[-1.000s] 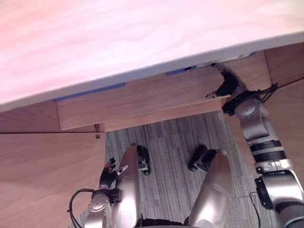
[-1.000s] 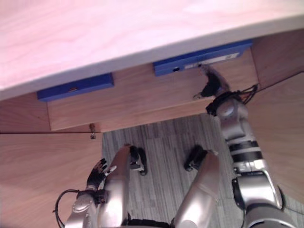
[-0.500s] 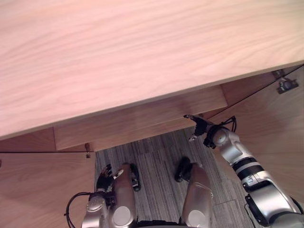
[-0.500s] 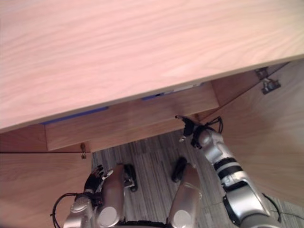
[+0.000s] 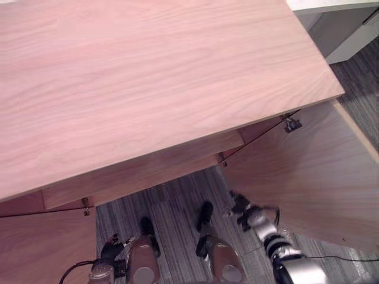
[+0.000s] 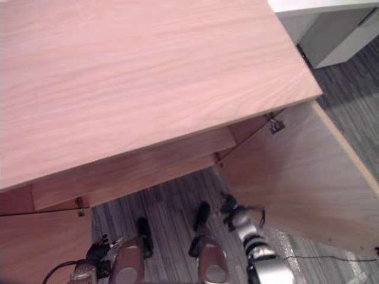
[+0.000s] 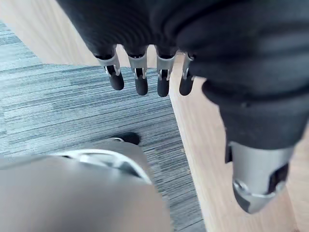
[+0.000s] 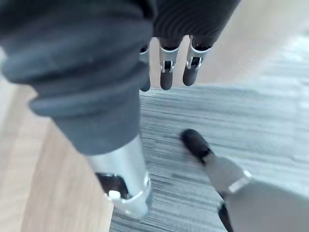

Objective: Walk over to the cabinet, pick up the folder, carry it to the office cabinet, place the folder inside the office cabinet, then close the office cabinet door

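- Grey striped carpet (image 5: 177, 204) fronts a pale wooden cabinet (image 5: 148, 89).
- Left hand (image 7: 140, 79) and right hand (image 8: 166, 75) hang released, empty.
- Best push the three-o'clock open wooden door (image 5: 296, 177) near its free edge.

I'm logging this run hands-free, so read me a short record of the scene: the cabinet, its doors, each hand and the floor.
cabinet: wooden, seen from above, its top hiding most of the inside
right door: swung wide open
left door: open
shelf: front edge visible under the top
left hand: low over the floor, fingers relaxed, holding nothing
right hand: low beside the right door, fingers straight, holding nothing
floor: grey striped carpet
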Controlling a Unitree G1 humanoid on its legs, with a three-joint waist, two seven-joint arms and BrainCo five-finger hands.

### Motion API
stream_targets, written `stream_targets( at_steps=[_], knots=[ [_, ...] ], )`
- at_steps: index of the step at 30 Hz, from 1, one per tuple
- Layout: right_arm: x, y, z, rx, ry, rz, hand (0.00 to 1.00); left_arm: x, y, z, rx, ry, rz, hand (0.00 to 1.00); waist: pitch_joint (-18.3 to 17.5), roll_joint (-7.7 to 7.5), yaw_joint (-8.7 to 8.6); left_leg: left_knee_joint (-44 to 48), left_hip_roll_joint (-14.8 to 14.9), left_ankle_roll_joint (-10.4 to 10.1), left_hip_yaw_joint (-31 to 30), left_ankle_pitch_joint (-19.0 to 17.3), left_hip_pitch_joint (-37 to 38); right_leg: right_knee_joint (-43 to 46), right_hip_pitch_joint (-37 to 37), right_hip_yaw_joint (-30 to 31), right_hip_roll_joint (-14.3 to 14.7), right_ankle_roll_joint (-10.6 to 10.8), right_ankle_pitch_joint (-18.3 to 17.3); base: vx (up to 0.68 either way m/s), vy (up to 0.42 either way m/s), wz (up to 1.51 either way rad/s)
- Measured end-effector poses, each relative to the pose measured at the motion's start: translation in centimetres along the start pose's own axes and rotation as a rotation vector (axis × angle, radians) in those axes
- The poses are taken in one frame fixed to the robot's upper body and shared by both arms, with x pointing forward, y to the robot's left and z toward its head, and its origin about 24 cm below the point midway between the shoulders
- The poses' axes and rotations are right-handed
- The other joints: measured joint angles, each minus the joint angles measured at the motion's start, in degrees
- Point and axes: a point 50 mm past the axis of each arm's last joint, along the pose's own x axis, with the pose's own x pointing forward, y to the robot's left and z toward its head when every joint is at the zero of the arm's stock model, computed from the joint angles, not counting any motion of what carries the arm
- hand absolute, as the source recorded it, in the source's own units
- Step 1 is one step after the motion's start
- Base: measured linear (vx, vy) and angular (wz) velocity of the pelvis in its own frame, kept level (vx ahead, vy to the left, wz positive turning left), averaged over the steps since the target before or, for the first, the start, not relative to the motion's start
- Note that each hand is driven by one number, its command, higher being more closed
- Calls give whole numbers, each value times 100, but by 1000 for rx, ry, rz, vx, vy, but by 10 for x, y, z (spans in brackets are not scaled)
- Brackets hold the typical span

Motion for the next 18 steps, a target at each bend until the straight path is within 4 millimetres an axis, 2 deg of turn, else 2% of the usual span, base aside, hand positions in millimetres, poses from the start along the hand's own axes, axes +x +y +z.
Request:
stream_targets(
  at_steps=[2,4,5,6,7,8,9,10,11,12,14,16,18],
  knots=[
    [-14,17,-64,300,205,-37,0,-1,-12,-4,-22,9,-13,0,-380,36,-36,-73,108,-84,-4,-55,208,0,169,-10,114,-2,-115,139,-6,-11],
    [-26,28,-95,477,305,-93,0,-4,-25,-8,-41,20,-35,0,-479,76,-35,25,217,-146,3,-200,469,3,461,-12,201,6,-210,140,30,-15],
    [-36,34,-114,613,361,-145,0,-6,-29,-10,-71,20,-35,0,-598,153,-20,319,363,-180,14,-419,566,15,645,-5,295,-3,-268,119,52,-26],
    [-38,34,-118,645,364,-166,0,-6,-32,-12,-92,25,-36,0,-622,207,-18,511,446,-161,-9,-550,610,47,739,39,349,-6,-302,89,158,-59],
    [-40,32,-121,680,362,-189,0,-9,-39,-16,-170,34,-34,0,-683,373,39,1042,524,-81,-473,-841,600,232,819,248,454,-29,-393,32,189,-62],
    [-40,33,-120,686,360,-188,0,-10,-42,-17,-207,38,-33,0,-720,432,67,1236,494,-69,-751,-919,565,321,800,336,472,-23,-421,-21,296,-99],
    [-40,32,-117,678,339,-183,0,-11,-47,-20,-283,48,-24,0,-778,568,161,1485,291,-106,-1504,-1166,567,465,757,641,489,-44,-495,-95,324,-96],
    [-39,29,-116,644,325,-181,0,-14,-53,-25,-324,69,-26,0,-855,661,207,1454,129,-161,-2001,-1437,633,536,663,822,522,-5,-521,-126,343,-105],
    [-38,27,-115,623,312,-180,0,-15,-56,-28,-340,82,-28,0,-919,754,243,1410,43,-267,-2224,-1646,699,582,580,949,549,12,-532,-142,337,-94],
    [-36,29,-109,587,286,-159,0,-14,-55,-29,-346,91,-22,0,-944,753,252,1387,-161,-165,-2160,-1765,804,554,569,1172,512,19,-532,-110,241,-73],
    [-36,36,-105,530,274,-121,0,-16,-52,-37,-335,117,-11,0,-1134,695,212,1167,-304,-1,-1933,-1723,900,280,591,1322,406,13,-532,-65,208,-76],
    [-33,42,-98,499,254,-92,0,-15,-52,-39,-295,127,-13,0,-1207,657,208,918,-326,39,-1558,-1595,1099,234,569,1350,333,-65,-479,21,133,-81],
    [-34,51,-96,516,255,-65,0,-15,-54,-43,-209,148,-34,0,-1353,626,190,504,-457,26,-1306,-1436,1423,185,577,1502,262,-39,-293,104,66,-51]
  ],
)
